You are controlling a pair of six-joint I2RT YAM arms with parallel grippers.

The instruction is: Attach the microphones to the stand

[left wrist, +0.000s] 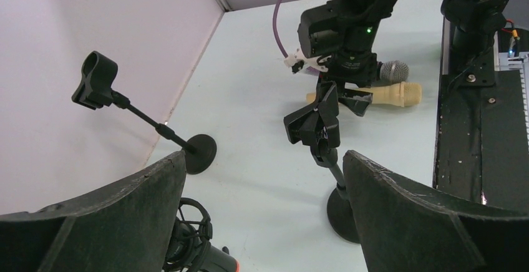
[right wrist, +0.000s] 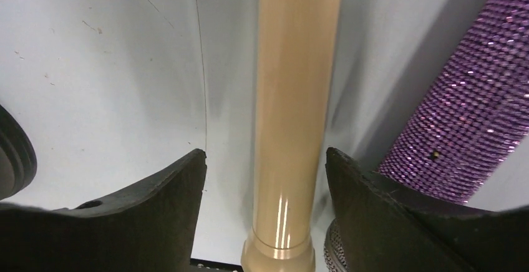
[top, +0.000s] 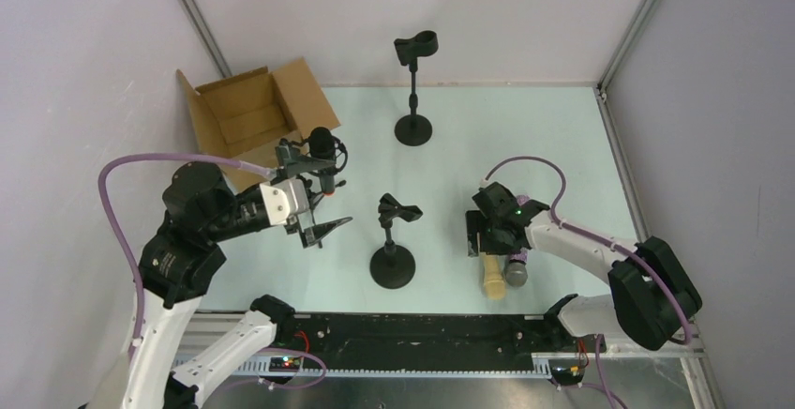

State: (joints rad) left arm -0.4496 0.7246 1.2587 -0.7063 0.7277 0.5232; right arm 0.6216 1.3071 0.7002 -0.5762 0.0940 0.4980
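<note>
The cream-beige microphone [top: 492,278] lies on the table with the purple glitter microphone [top: 517,270] beside it. My right gripper [top: 482,243] is open and low over them. In the right wrist view its fingers [right wrist: 143,216] straddle the cream microphone [right wrist: 293,97], with the purple one [right wrist: 474,116] just outside on the right. The black microphone with the orange end [left wrist: 206,256] sits in a shock mount by the box [top: 322,143]. My left gripper [top: 324,229] is open and empty, left of the near stand [top: 392,240]. The far stand [top: 413,85] is bare.
An open cardboard box [top: 246,113] stands at the back left. The near stand's clip [left wrist: 315,122] and base [left wrist: 340,213] lie just ahead of my left gripper [left wrist: 265,160]. A black rail [top: 412,339] runs along the near edge. Walls close in on three sides.
</note>
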